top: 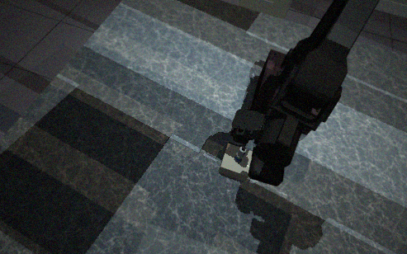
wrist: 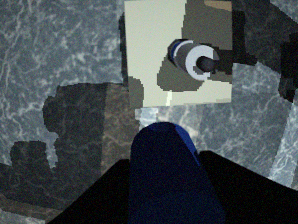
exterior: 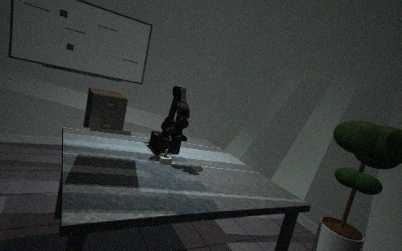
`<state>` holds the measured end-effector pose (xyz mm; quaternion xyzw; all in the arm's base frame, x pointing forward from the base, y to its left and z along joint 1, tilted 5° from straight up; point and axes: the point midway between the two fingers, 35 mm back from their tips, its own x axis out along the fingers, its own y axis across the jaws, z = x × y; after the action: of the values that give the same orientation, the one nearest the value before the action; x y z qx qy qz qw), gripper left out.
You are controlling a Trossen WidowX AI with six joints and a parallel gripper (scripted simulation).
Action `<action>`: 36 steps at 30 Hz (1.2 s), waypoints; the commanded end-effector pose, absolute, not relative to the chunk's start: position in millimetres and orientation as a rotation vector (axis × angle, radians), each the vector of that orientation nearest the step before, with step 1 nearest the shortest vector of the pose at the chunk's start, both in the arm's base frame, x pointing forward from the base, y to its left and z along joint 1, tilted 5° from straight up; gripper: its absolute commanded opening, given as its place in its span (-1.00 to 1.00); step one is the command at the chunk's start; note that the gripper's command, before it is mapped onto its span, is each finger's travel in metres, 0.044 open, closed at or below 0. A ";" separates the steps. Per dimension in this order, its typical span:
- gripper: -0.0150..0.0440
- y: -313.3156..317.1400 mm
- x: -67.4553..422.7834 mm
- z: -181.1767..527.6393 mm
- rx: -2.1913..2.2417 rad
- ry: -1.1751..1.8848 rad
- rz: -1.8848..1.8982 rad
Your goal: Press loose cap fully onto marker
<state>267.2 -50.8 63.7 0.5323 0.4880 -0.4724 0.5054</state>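
The cream holder block [top: 234, 166] [exterior: 165, 160] [wrist: 150, 40] stands on the table, partly in the arm's shadow. The marker [top: 241, 153] [wrist: 196, 60] stands upright in it, with its white collar and dark tip uncovered and a blue band lower down. My gripper [top: 257, 143] [wrist: 165, 165] is shut on the dark blue cap [wrist: 167, 185], which fills the space between the fingers in the wrist view. The cap is beside the block, below it in the wrist view, apart from the marker. In the top view the fingers hide the cap.
The table [top: 168, 214] [exterior: 174, 195] has a striped, marbled top crossed by dark shadows. The arm's dark reddish base [top: 272, 63] [exterior: 155, 139] is just behind the gripper. A cabinet [exterior: 108, 110] and a potted plant [exterior: 363, 143] stand away from the table.
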 end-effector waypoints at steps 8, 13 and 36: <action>-0.49 -75.7 251.5 72.1 1.279 1.184 -1.121; -0.49 -86.3 243.5 75.0 1.275 1.188 -1.116; -0.49 -86.7 245.9 49.0 1.275 1.188 -1.115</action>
<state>245.2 -87.5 54.6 0.5288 0.4916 -0.4643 0.5130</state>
